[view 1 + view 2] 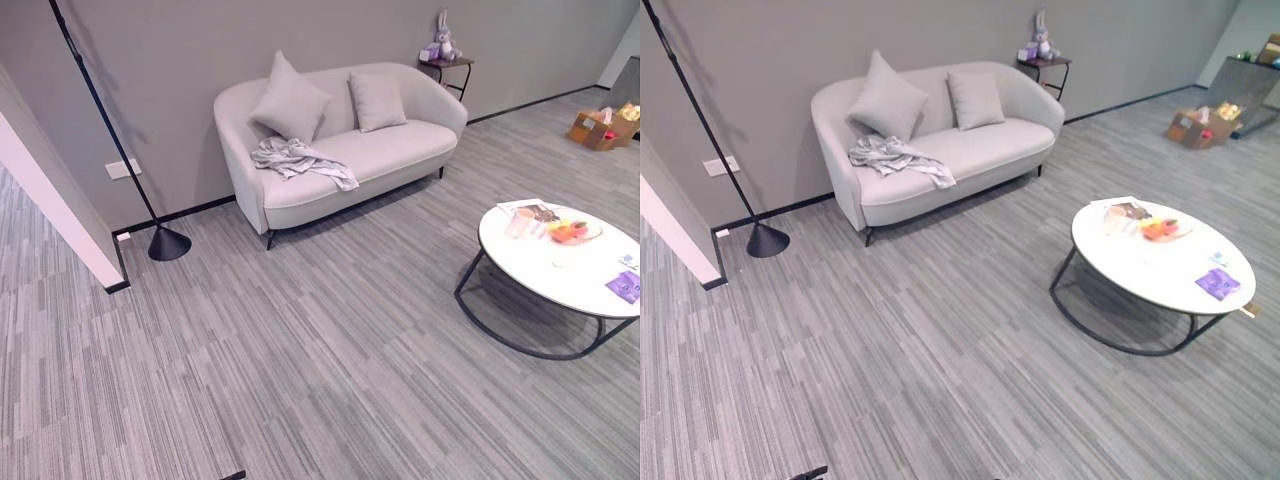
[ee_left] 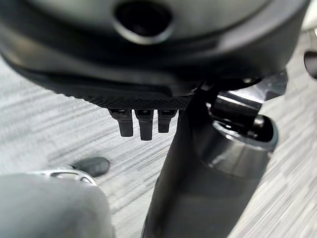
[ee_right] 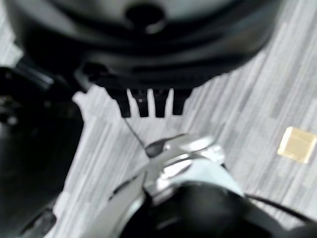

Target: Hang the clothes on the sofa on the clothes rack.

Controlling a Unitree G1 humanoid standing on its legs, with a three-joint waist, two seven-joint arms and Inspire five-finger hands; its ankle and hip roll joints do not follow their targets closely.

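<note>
Left hand [image 2: 141, 124] and right hand [image 3: 148, 104] hang over the floor, fingers straight, holding nothing. Far off, crumpled grey clothes [image 1: 295, 158] lie on the sofa [image 1: 390, 150] seat, left end, draping its front edge.

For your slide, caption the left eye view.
Crumpled grey garment lies on the sofa seat before two cushions; round white table stands apart.

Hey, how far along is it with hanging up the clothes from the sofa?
Nothing looks done yet. The grey clothes lie crumpled on the sofa seat, in front of the cushions. The left hand and right hand hang over bare floor with straight fingers, holding nothing. Left to do: walk to the sofa, pick up the clothes and hang them.
</note>
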